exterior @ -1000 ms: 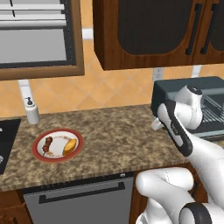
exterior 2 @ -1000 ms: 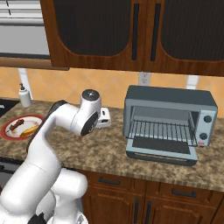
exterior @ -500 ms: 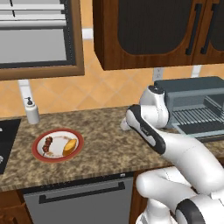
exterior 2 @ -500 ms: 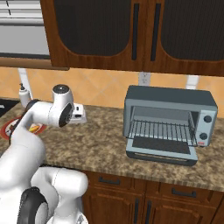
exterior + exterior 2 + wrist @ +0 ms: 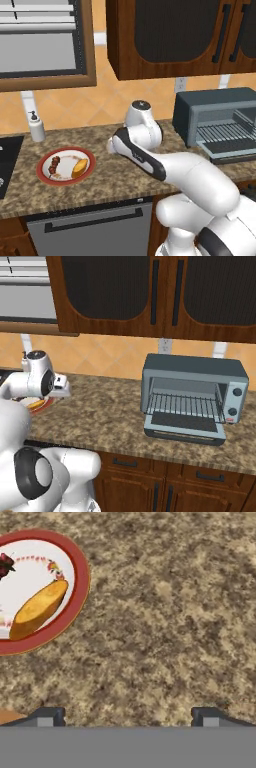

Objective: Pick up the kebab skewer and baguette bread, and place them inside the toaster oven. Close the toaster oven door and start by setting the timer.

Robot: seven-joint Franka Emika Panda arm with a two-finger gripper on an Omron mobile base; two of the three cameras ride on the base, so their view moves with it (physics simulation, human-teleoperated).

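On your far left in the left base view you have a soap bottle [image 5: 36, 126] against the wall, upright on the counter [image 5: 100, 172]. Just right of it and nearer the front edge lies the plate [image 5: 65, 166], red-rimmed and white. On that plate the skewer [image 5: 54, 162] sits on the left side and the bread [image 5: 80, 168] on the right, the two lying apart with bare plate between them. In the hand view you see the same plate at the upper left, with the bread [image 5: 38, 609] lying slantwise inside the rim and a dark end of the skewer [image 5: 6, 563] at the left edge.

Moving right, your gripper [image 5: 128, 716] hangs above bare speckled counter to the right of the plate, apart from it. Its two fingertips [image 5: 49, 716] stand wide apart at the bottom of the hand view, with nothing between them. In the left base view the hand [image 5: 113, 145] sits between plate and oven, pointing down at the stone.

Further right stands the oven [image 5: 194, 394], on the counter near the wall. Its door [image 5: 184, 428] is dropped down flat toward you, and the wire rack [image 5: 185, 405] inside is bare. You can see two knobs [image 5: 236, 397] on the panel at its right side. Dark wood cabinets [image 5: 150, 296] hang above.
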